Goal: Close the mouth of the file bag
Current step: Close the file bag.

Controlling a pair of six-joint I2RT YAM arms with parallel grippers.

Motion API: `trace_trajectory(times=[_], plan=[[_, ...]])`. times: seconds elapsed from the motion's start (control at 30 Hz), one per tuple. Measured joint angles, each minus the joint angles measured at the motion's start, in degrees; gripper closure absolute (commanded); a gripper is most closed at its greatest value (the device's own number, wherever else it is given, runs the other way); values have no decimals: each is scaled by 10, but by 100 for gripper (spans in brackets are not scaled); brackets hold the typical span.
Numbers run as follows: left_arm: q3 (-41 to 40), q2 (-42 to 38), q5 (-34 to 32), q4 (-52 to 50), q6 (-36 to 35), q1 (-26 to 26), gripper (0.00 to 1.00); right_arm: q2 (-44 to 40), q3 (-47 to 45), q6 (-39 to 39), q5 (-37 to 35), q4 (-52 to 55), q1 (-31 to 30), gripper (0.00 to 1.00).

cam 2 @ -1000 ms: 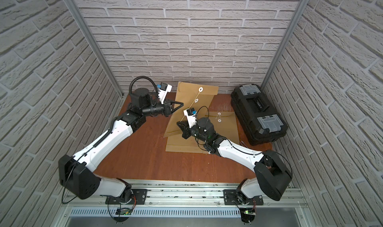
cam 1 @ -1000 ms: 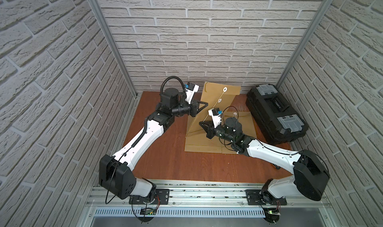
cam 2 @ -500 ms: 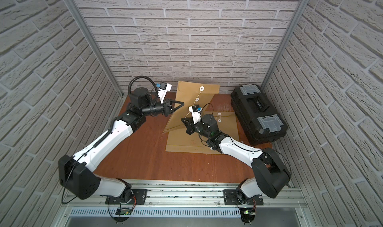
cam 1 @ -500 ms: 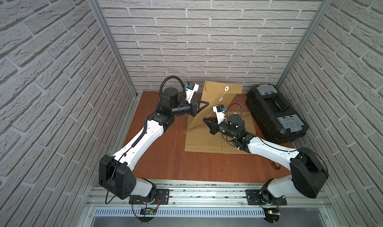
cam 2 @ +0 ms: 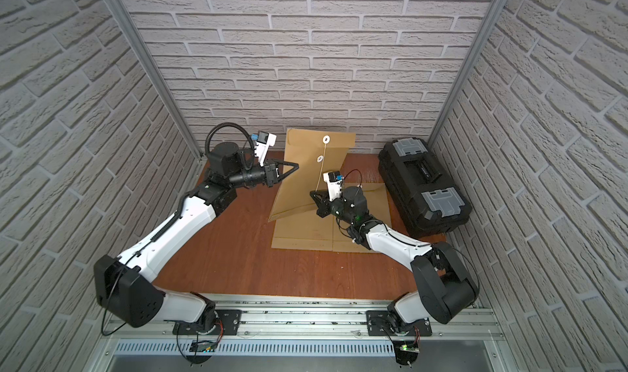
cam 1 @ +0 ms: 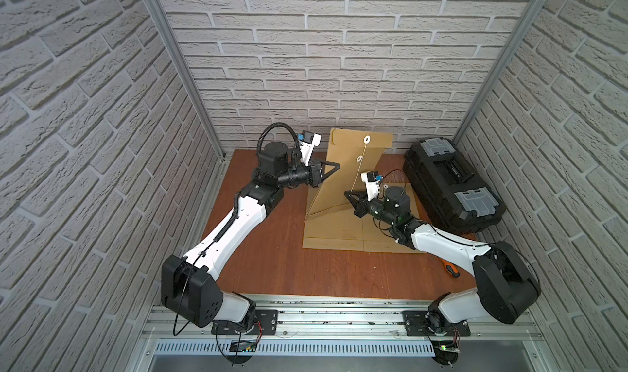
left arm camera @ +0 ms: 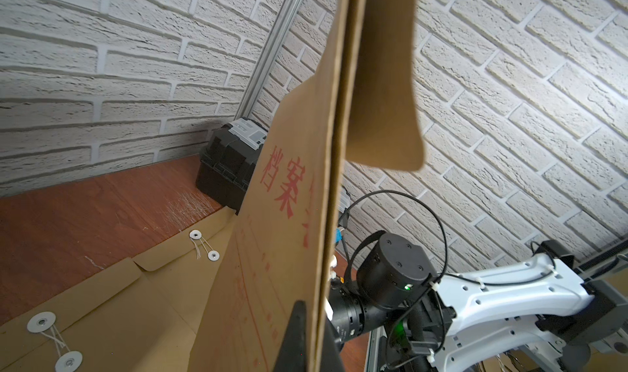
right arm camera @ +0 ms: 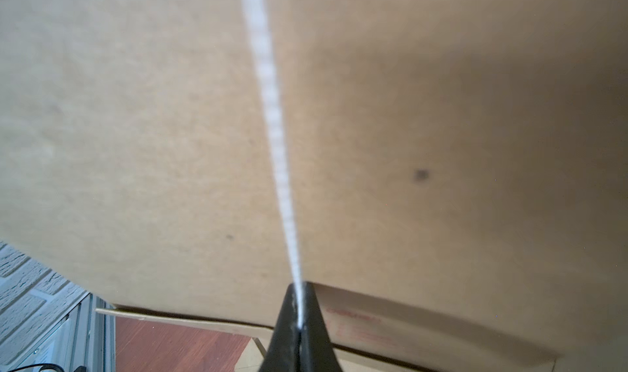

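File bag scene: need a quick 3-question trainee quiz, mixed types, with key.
1. True or false: the right gripper is shut on the white string.
2. What does the left gripper clamp? A) an edge of the raised file bag B) the white string C) nothing
3. How many white buttons show on the raised file bag in a top view?
Key: 1 true; 2 A; 3 two.

In the right wrist view the string point(right arm camera: 273, 115) is blurred and the file bag point(right arm camera: 136, 132) fills most of the frame.
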State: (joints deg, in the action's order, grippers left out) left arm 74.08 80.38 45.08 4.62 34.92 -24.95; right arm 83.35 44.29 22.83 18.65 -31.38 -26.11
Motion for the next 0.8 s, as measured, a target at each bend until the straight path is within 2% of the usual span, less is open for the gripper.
trace_trajectory(times=[0.27, 0.5, 0.8], plan=[[-5, -9, -10, 5, 12, 13, 100, -11, 0, 25, 9, 8, 9, 97], [-17, -7, -26, 5, 20, 13, 100, -62, 19, -24, -47, 70, -73, 97], [-17, 3, -21, 5, 23, 13, 100, -63, 82, -105, -88, 148, -149, 97]])
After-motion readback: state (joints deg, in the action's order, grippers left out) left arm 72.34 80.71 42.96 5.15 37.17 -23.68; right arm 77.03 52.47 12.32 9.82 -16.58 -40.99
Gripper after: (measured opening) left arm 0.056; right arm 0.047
